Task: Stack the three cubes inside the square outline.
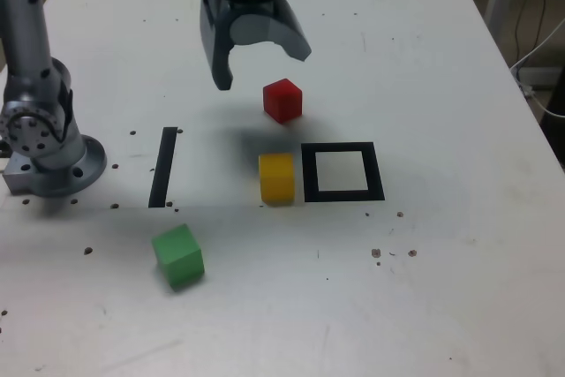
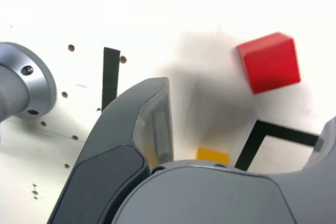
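The red cube [image 1: 282,99] sits on the white table behind the square outline [image 1: 310,172], a black tape frame with nothing inside it. Just left of the outline's left edge in the exterior view is the yellow cube [image 1: 276,177]. The green cube [image 1: 178,255] lies apart, nearer the front and to the exterior view's left. My gripper [image 1: 260,59] hovers open above the table, just behind and left of the red cube, holding nothing. The wrist view shows the red cube [image 2: 269,62], a sliver of the yellow cube [image 2: 212,155] and a corner of the outline [image 2: 252,140] between the spread fingers of the gripper [image 2: 244,103].
A straight black tape strip [image 1: 163,167] [image 2: 110,74] lies to the exterior view's left of the yellow cube. The arm's grey base [image 1: 44,143] [image 2: 21,85] stands at the left edge. The table's right edge [image 1: 530,112] has cables beyond it.
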{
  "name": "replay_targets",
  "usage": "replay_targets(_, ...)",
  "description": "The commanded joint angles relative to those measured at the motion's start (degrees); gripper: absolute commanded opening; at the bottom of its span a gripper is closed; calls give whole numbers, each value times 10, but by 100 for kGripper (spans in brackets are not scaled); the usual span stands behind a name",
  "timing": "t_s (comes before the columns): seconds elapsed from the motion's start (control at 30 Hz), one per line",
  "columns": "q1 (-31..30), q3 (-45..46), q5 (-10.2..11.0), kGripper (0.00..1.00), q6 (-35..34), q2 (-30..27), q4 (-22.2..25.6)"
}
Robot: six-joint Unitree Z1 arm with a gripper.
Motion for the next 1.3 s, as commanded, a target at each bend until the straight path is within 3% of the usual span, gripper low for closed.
replay_targets(0.0, 9, -8, -2, 99, -2, 14, 1)
replay_targets(0.5, 57, -53, -32, 98, 27, 107, -2)
replay_targets(0.9, 107, -91, -93, 91, 110, 173, -9)
replay_targets(1.1, 130, -101, -115, 81, 144, 205, -9)
replay_targets(1.27, 140, -104, -117, 61, 153, 211, -7)
